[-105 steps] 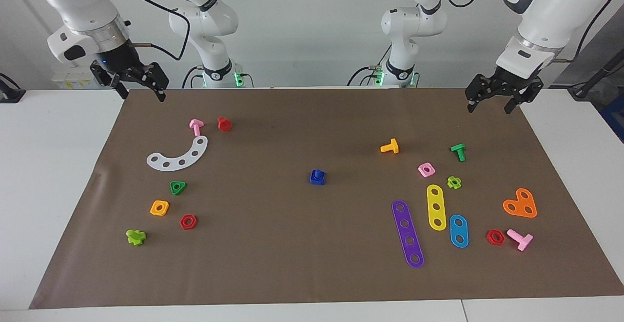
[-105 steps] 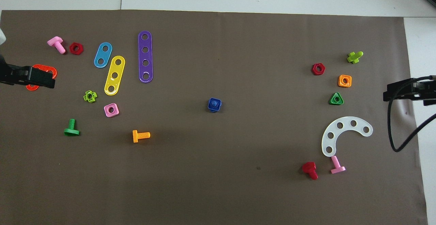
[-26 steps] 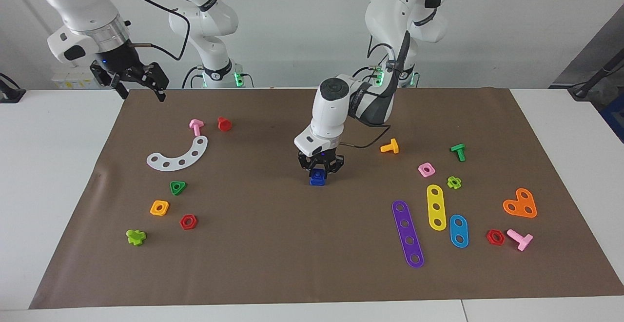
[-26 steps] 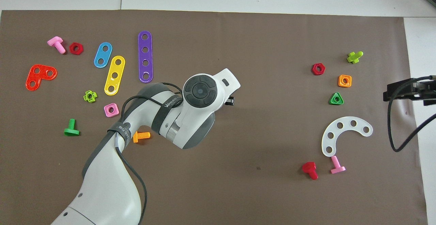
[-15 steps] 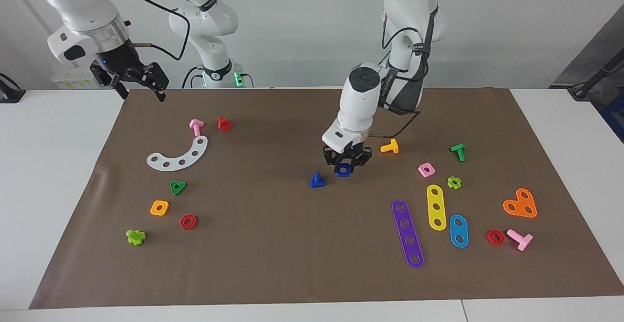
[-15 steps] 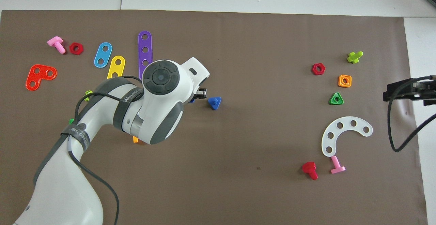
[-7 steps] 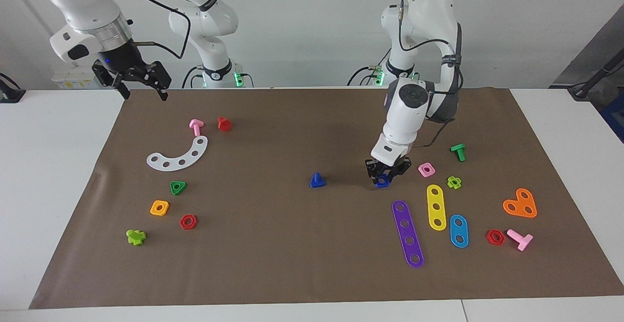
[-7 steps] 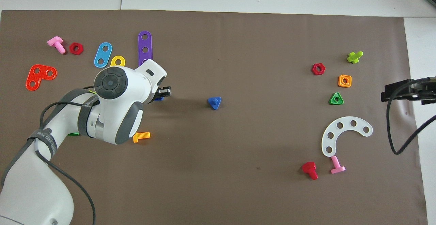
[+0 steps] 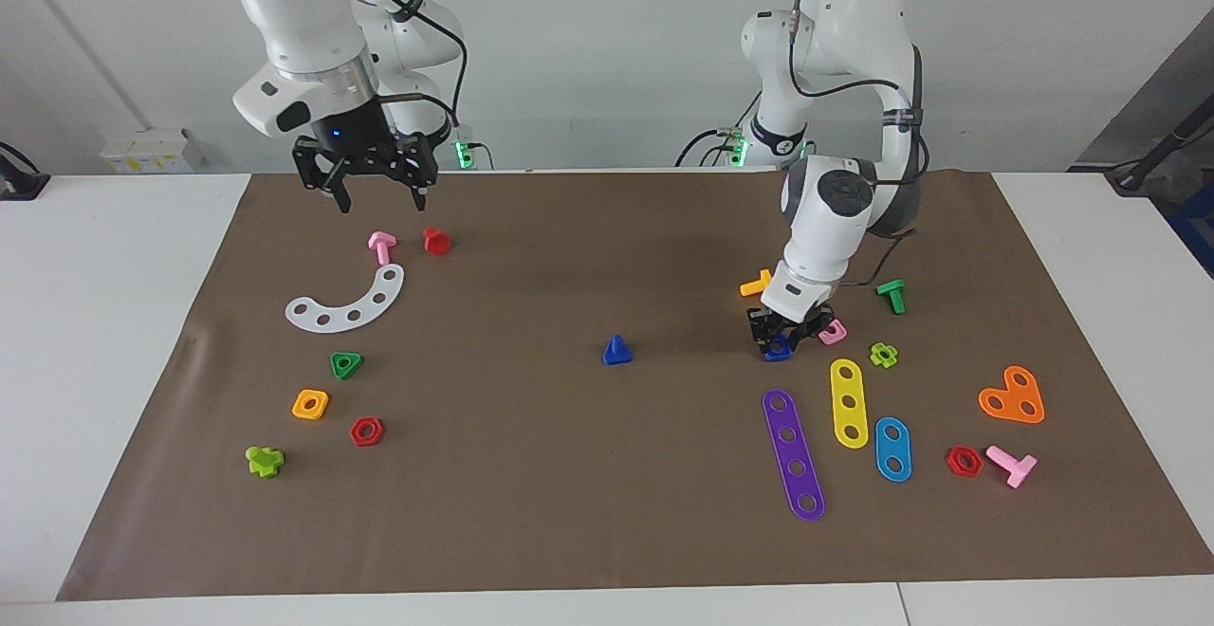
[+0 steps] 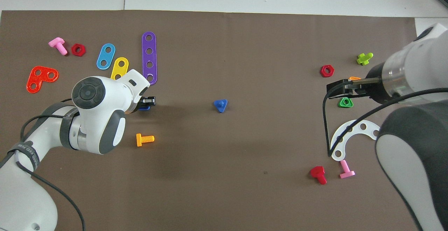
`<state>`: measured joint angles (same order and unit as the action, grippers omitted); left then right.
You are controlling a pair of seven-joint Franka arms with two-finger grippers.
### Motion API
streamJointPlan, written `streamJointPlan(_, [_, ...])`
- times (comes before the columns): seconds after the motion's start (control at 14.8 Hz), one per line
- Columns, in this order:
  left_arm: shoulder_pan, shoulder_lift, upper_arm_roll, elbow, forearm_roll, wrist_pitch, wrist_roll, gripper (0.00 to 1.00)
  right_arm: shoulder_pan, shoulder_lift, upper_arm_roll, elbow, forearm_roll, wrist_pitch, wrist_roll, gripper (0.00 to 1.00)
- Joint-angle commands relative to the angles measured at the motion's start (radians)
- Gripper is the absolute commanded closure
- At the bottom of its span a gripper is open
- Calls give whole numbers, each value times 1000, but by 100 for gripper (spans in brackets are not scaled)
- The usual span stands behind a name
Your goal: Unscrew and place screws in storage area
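The dark-blue screw (image 9: pixel 616 351) stands alone on its triangular head, shaft up, in the middle of the brown paper mat (image 9: pixel 569 474), the storage area; from overhead the screw (image 10: pixel 220 105) is uncovered. My left gripper (image 9: pixel 780 341) is low over the mat toward the left arm's end, shut on a blue square nut (image 9: pixel 778 350), right beside a pink square nut (image 9: pixel 836 331). From overhead the left gripper (image 10: pixel 146 103) mostly hides under its wrist, and the blue nut (image 10: pixel 144 107) peeks out. My right gripper (image 9: pixel 379 199) hangs open and empty high over the mat above a green triangle nut.
A red bolt (image 9: pixel 436 241), a white curved strip (image 9: pixel 346 302) and several nuts lie at the right arm's end. An orange bolt (image 9: pixel 756 285), a green bolt (image 9: pixel 892 295), purple (image 9: pixel 793 453), yellow (image 9: pixel 849 402) and blue (image 9: pixel 892 449) strips lie around the left gripper.
The left gripper lifted the blue nut off the screw and carried it to beside the pink nut. The right arm swung in from the table's edge to high over the green triangle nut.
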<state>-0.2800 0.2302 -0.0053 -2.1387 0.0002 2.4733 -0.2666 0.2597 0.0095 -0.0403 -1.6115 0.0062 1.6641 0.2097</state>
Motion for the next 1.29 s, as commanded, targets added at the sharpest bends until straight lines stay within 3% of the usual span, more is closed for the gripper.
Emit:
streamJointPlan(0.0, [21, -40, -7, -44, 1, 19, 29, 32, 74, 98, 0, 16, 49, 103, 78, 0])
streamJointPlan(0.07, [21, -40, -7, -41, 1, 19, 43, 5, 108, 139, -1, 18, 43, 143, 135, 0])
streamJointPlan(0.14, [22, -39, -5, -34, 1, 15, 68, 0, 140, 183, 0, 18, 40, 187, 175, 0])
streamJointPlan(0.27, [42, -43, -5, -21, 1, 12, 92, 0, 197, 248, -1, 18, 51, 320, 210, 0])
streamJointPlan(0.61, [77, -117, -7, 60, 1, -91, 133, 0, 326, 392, -1, 18, 28, 492, 315, 0])
streamJointPlan(0.88, [120, -120, -7, 285, 4, -330, 193, 0, 381, 507, -1, 16, -23, 621, 356, 0])
streamJointPlan(1.22, [229, -137, -1, 480, 1, -560, 343, 0, 371, 526, -1, -5, -54, 658, 347, 5])
